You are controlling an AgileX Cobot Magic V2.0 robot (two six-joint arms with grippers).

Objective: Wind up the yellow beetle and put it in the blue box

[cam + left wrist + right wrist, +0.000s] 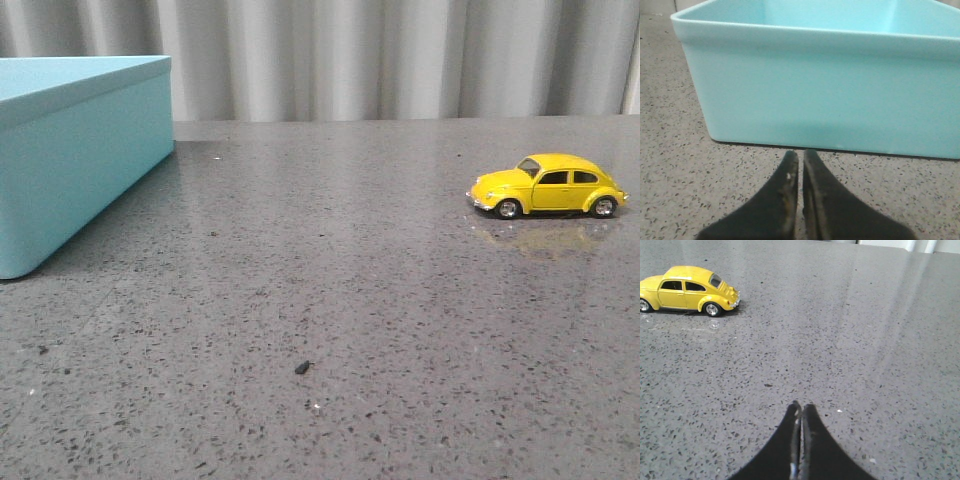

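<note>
- Front view: the beetle (548, 186) stood on its four wheels at the right side of the grey speckled table (330, 300), side-on to the camera, nose toward the left. Its yellow reflection showed faintly on the surface just under it.
- Front view: the box (75, 150) sat at the far left, partly cut by the frame edge, one corner turned toward the camera. It was well apart from the beetle, with bare table between them. A small dark speck (302, 368) lay on the table nearer the camera. No arm or gripper showed in this view. Pale pleated curtains (400, 55) hung behind the table.
- Left wrist view: the left gripper (801, 160) hung low over the table with its two dark fingers pressed together, nothing between them. The box (825, 95) filled the view just beyond the fingertips, near but not touching, its open top and pale inner wall visible. The beetle was not in this view.
- Right wrist view: the right gripper (800, 410) was likewise closed on itself, fingertips together and empty, above bare table. The beetle (687, 289) stood well apart from it, off to one side and farther out, upright on its wheels, its rear bumper the end nearer the fingertips' line.
</note>
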